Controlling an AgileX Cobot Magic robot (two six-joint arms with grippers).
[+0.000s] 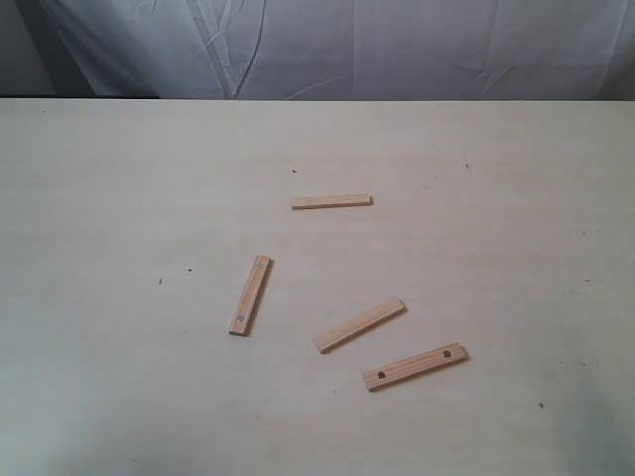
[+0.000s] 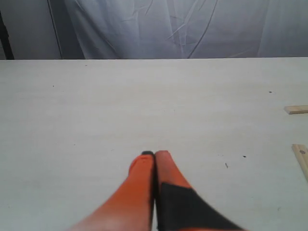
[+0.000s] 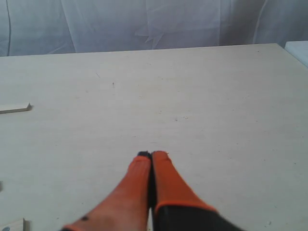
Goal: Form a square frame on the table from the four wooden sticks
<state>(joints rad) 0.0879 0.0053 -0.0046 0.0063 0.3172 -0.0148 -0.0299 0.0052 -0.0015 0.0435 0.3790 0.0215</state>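
Observation:
Four wooden sticks lie apart on the table [image 1: 119, 178], forming no square. One stick [image 1: 331, 201] lies level at the centre back. A dotted stick [image 1: 250, 296] stands nearly upright on the left. A plain stick [image 1: 359, 324] slants at the centre front, and a second dotted stick [image 1: 415, 366] lies front right. Neither gripper shows in the exterior view. My left gripper [image 2: 154, 155] is shut and empty over bare table, with two stick ends [image 2: 296, 109] [image 2: 301, 155] at the frame edge. My right gripper [image 3: 151, 155] is shut and empty too, a stick end [image 3: 15, 108] far off.
A creased white cloth [image 1: 327, 45] hangs behind the table's far edge. Small dark specks [image 1: 160, 281] dot the surface. A pale object's corner [image 3: 298, 48] sits past the table's corner in the right wrist view.

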